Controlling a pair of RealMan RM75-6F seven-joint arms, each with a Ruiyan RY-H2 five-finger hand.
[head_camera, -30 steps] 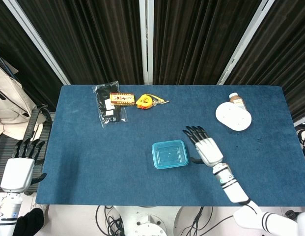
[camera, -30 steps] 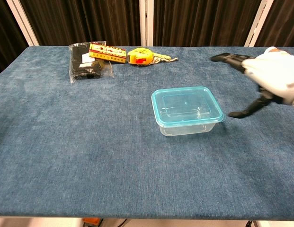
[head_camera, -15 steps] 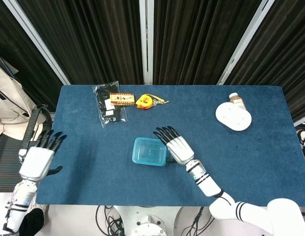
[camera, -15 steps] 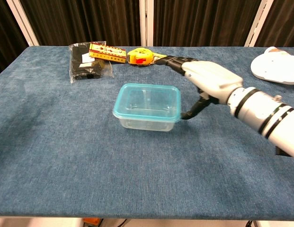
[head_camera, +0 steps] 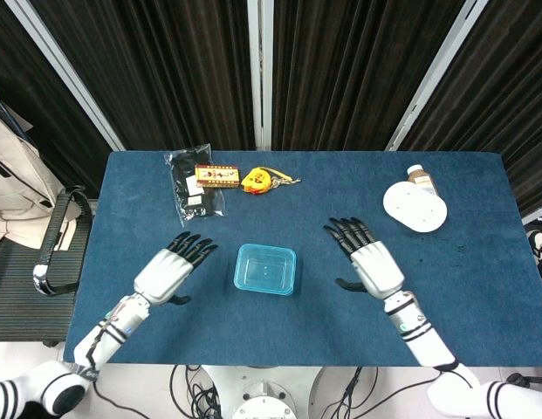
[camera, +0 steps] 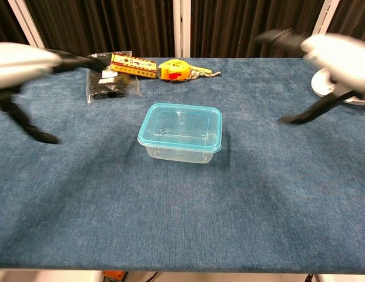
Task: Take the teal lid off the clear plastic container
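Chest view, teal lid (camera: 181, 126) seated, clear container (camera: 177, 153) upright

Bare blue table (head_camera: 253, 223) all round the lidded container (head_camera: 265, 269); clutter well back: tape measure (head_camera: 257, 182), black bag (head_camera: 192, 185)

Backdrop: black pleated curtain (head_camera: 349, 70) hangs behind the table across the full width of both views.
Frame members: white struts (head_camera: 261, 74) run vertically and diagonally in front of the curtain.
Table: rectangular top covered in blue fabric (head_camera: 279, 209), long edge parallel to the curtain.
Chair: black armrest (head_camera: 57, 240) with metal frame just beside the table's left edge.
Floor: pale surface with dark cables (head_camera: 188, 384) below the near table edge.
Light: even, with soft shadows on the fabric.
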